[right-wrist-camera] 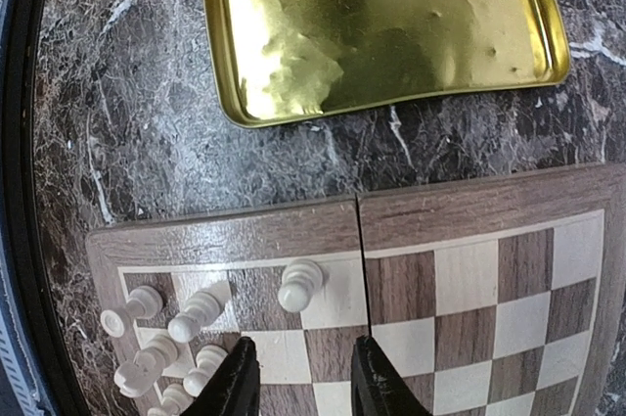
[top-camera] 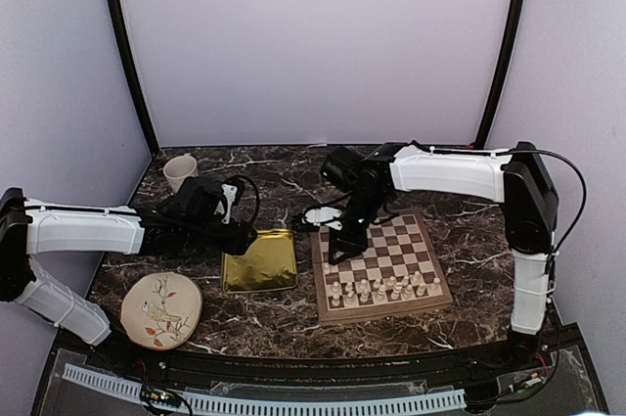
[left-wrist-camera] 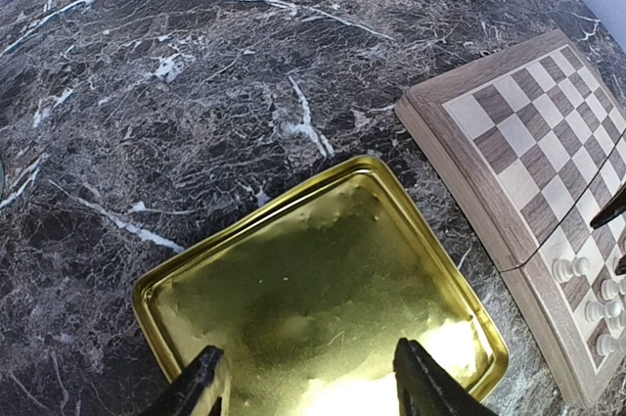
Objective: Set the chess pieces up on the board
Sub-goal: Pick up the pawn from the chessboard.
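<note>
The board point(top-camera: 391, 240) lies right of centre, with cream-white chess pieces point(top-camera: 377, 287) standing in its two near rows. My right gripper point(top-camera: 337, 245) hovers over the board's left edge, open and empty. In the right wrist view its fingers point(right-wrist-camera: 240, 382) straddle bare squares just past a lone pawn point(right-wrist-camera: 298, 284) by the board frame point(right-wrist-camera: 469, 206), with more pieces point(right-wrist-camera: 147, 338) to the left. My left gripper point(top-camera: 245, 237) is open and empty over the gold tray point(left-wrist-camera: 323, 308). The left wrist view also shows the board point(left-wrist-camera: 528, 142) and some pieces point(left-wrist-camera: 567, 267) at the right.
The gold tray point(top-camera: 259, 261) sits just left of the board and holds nothing; it also shows in the right wrist view point(right-wrist-camera: 381, 24). A round bird plate point(top-camera: 161, 310) lies at the front left. A cream cup point(top-camera: 180, 171) stands at the back left.
</note>
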`<state>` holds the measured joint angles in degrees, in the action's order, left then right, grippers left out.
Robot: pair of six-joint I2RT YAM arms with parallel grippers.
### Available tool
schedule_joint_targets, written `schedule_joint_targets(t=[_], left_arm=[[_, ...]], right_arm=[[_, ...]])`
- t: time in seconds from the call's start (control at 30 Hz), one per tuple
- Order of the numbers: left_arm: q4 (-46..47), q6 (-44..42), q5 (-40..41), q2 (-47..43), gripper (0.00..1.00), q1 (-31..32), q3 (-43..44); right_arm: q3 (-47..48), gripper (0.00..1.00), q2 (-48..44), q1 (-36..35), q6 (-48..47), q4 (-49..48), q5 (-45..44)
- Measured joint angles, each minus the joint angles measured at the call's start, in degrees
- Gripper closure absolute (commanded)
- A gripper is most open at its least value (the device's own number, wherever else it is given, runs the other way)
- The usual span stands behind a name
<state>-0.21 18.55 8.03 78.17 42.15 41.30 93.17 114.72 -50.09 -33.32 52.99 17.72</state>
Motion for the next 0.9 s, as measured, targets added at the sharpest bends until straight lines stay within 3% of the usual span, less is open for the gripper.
schedule_joint_targets(t=[0.37, 0.57, 0.9], left_arm=[[0.33, 0.57, 0.17, -0.50, 0.41, -0.26, -0.96], [0.57, 1.27, 0.02, -0.63, 0.41, -0.26, -2.16], [0.72, 2.03, -0.35, -1.31, 0.41, -0.26, -2.84]], right_arm=[[2.82, 0.70, 4.63, -3.17, 1.05, 1.53, -1.18], [4.02, 0.81, 5.49, -3.43, 2.10, 1.81, -2.19], [4.79, 0.87, 7.06, -3.43, 3.58, 2.14, -3.37]])
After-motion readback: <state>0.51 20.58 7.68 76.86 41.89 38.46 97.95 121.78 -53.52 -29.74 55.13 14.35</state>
